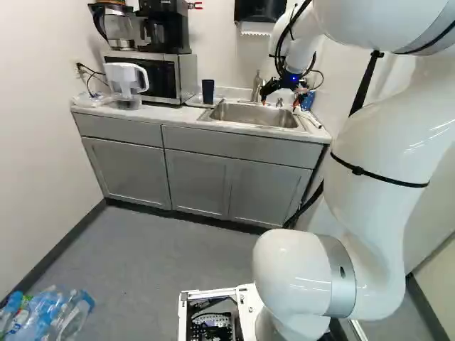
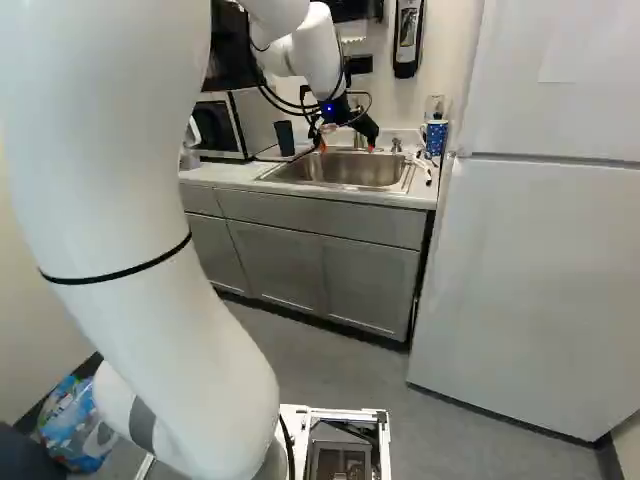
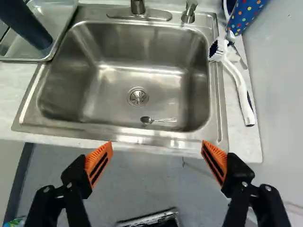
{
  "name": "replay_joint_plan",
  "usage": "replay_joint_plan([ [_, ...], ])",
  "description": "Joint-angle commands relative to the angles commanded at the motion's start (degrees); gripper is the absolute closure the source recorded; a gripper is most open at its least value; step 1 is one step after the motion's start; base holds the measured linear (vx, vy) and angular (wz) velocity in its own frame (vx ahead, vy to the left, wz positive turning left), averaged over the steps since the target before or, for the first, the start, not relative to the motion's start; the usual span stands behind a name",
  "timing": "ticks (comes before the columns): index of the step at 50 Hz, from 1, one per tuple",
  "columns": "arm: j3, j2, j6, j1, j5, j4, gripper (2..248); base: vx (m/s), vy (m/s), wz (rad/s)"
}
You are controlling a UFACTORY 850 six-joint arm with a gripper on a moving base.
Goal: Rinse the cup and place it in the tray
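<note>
My gripper point(image 2: 347, 148) hangs over the sink area in the right base view. The wrist view shows the gripper point(image 3: 156, 146) open, its orange-padded fingers wide apart near the sink's front edge with nothing between them. A dark blue cup point(image 1: 207, 91) stands left of the sink in the left base view. In the wrist view the same cup point(image 3: 29, 24) is upright in a clear tray point(image 3: 28, 59), on the counter beside the sink point(image 3: 142, 71). The faucet point(image 3: 138, 6) is at the sink's back; only its lower part shows there.
A small spoon point(image 3: 158, 120) lies in the sink. Right of it are a white brush point(image 3: 239, 87) and a dotted blue mug point(image 3: 246, 13). A microwave point(image 1: 160, 74) and a water pitcher point(image 1: 126, 85) stand left of the tray. A fridge point(image 2: 540, 270) stands right of the counter.
</note>
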State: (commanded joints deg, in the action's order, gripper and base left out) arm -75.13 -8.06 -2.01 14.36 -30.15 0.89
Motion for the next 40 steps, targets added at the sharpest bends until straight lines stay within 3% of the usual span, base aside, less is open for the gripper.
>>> replay_joint_plan([
  [22,0.0,0.0,0.0,0.0,0.0,0.0,3,-0.129,0.047,0.011],
  [40,0.0,0.0,0.0,0.0,0.0,0.0,3,-0.005,0.003,0.0],
])
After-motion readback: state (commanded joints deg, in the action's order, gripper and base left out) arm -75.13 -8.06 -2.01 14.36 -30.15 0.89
